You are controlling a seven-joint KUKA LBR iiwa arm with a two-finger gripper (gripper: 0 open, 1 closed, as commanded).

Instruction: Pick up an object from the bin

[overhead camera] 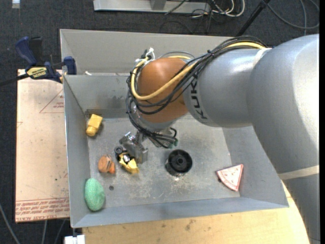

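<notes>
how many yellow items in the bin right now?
2. A yellow block near the far-left corner, and a yellow-and-black piece mid-floor, right of the orange lump. The arm may hide others.

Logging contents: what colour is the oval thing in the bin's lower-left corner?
The oval thing is green, clearest in the camera view.

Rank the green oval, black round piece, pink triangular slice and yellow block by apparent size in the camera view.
1. Green oval and black round piece: too alike to rank.
2. Pink triangular slice, slightly smaller.
3. Yellow block, smallest.
</notes>
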